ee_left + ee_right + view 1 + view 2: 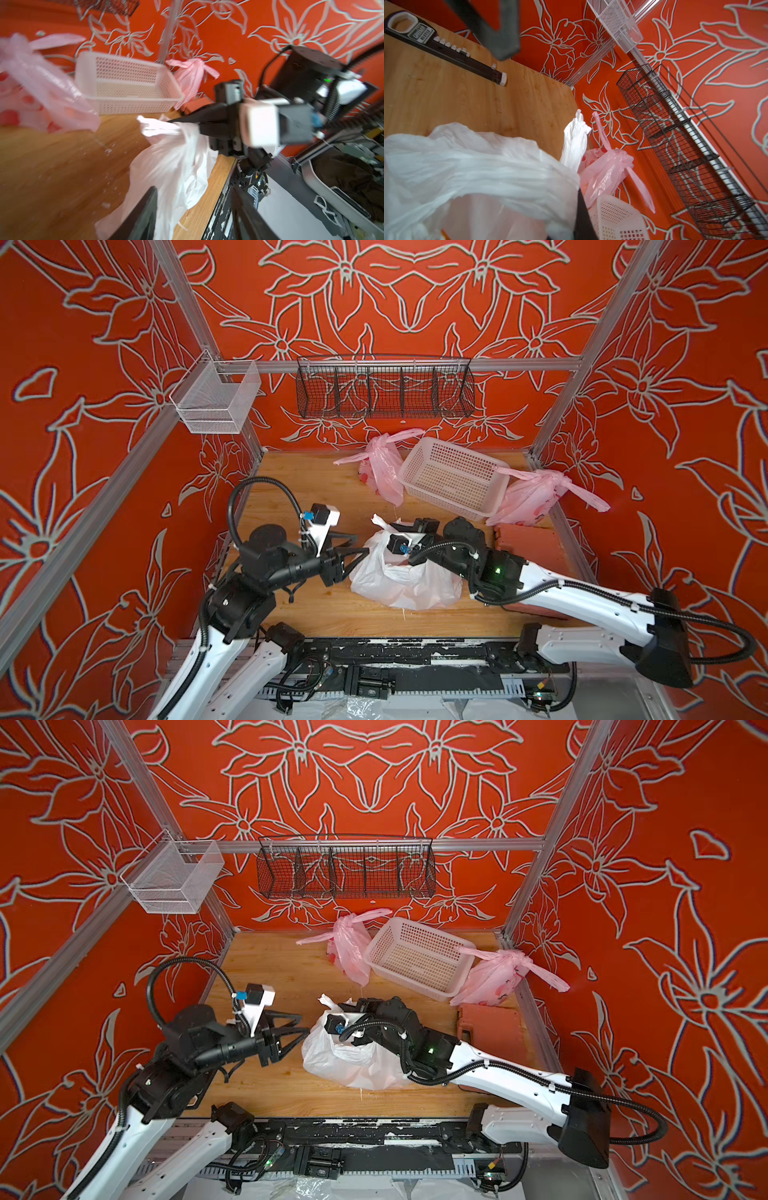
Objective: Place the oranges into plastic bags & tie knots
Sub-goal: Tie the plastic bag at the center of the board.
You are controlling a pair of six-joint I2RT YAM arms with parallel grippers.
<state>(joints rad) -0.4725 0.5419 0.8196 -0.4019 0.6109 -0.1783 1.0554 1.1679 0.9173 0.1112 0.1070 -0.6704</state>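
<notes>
A white plastic bag (409, 585) lies on the wooden table's middle in both top views. My right gripper (395, 526) is shut on its bunched handle (158, 126), whose end sticks out past the fingertips. My left gripper (362, 544) hangs open at the bag's left side, with nothing between its spread fingers (145, 214). Two pink plastic bags sit at the back, one (382, 472) left of the basket and one (525, 499) right of it. Each has its knot (546, 479) tied, with strap ends sticking out. The oranges are hidden inside the bags.
A white perforated basket (453, 477) stands tilted between the pink bags. A red-brown case (530, 543) lies by the right wall. A black wire rack (384, 387) and a white mesh bin (216, 400) hang on the rails. A black tool (442, 45) lies along the table's left side.
</notes>
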